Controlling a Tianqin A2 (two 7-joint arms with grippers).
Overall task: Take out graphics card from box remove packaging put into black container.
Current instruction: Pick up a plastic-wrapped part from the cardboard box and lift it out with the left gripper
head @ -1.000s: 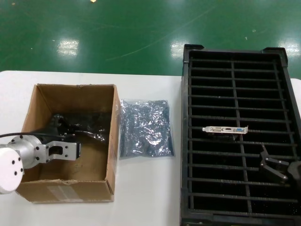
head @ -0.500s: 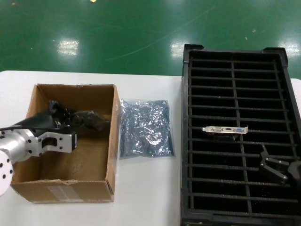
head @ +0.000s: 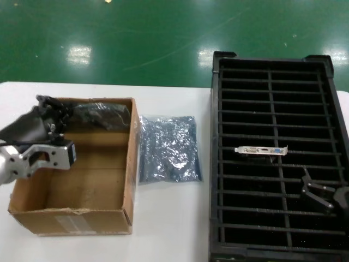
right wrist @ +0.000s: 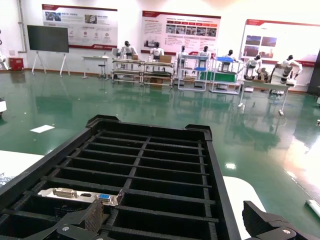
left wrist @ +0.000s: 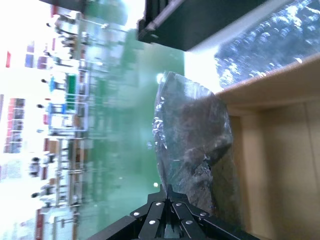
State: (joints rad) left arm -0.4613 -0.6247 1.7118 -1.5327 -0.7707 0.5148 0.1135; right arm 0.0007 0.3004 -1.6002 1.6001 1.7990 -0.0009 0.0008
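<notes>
Underneath, white table (head: 174, 218), green floor (head: 163, 33).

robot lab/showroom | green epoxy floor (right wrist: 75, 107) | wall posters (right wrist: 180, 31) | workbenches (right wrist: 150, 67)

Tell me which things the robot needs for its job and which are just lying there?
Needed for the job:
- bagged graphics card, held by the left pincer
- cardboard box
- black crate

Just lying about:
- empty antistatic bag on the white table
- graphics card already slotted in the crate
- right pincer, waiting above the crate
</notes>
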